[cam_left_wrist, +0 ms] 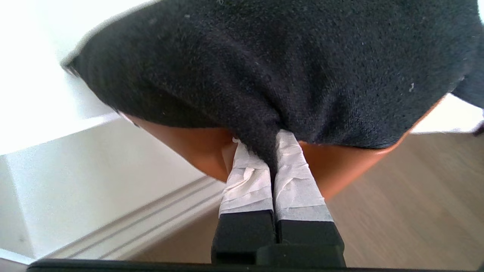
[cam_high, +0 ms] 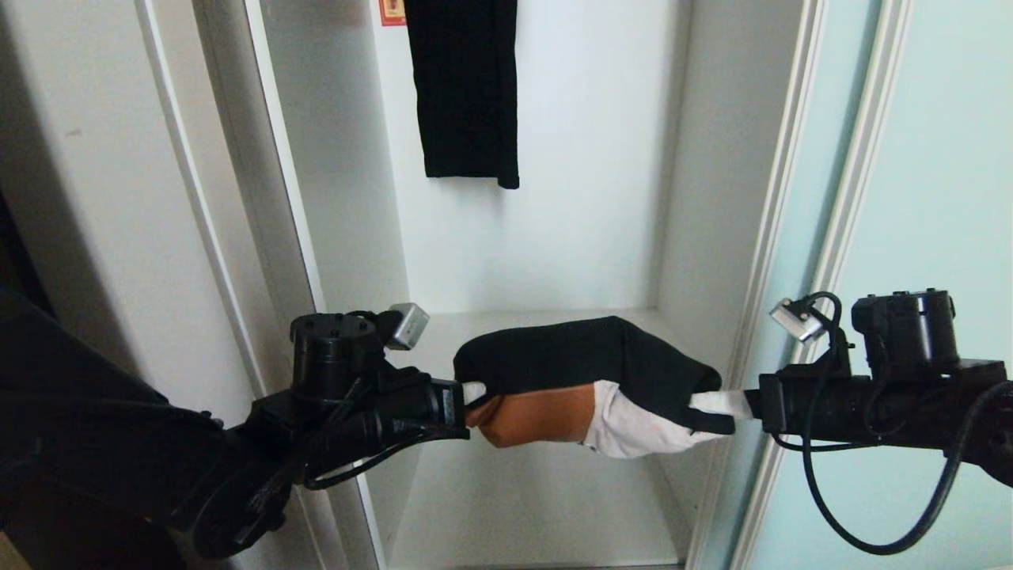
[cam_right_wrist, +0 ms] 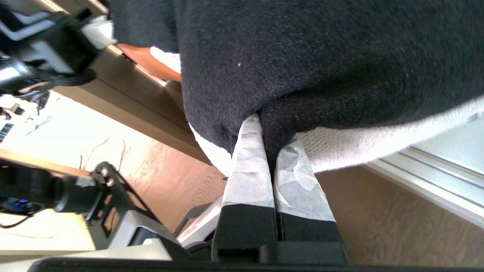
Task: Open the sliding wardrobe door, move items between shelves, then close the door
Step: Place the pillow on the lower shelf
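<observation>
door (cam_high: 942,158) stood open. left claw (cam_high: 473,393) and right claw (cam_high: 716,402) each pinched an end of the black-orange-white bundle (cam_high: 586,372) — carried clear above the shelf (cam_high: 443,328). mid-transfer; next move likely needs both claws travelling level — to the target shelf.

Fuzzy knit cloth bundle (cam_high: 586,380); smooth matt white shelf (cam_high: 506,324).
</observation>
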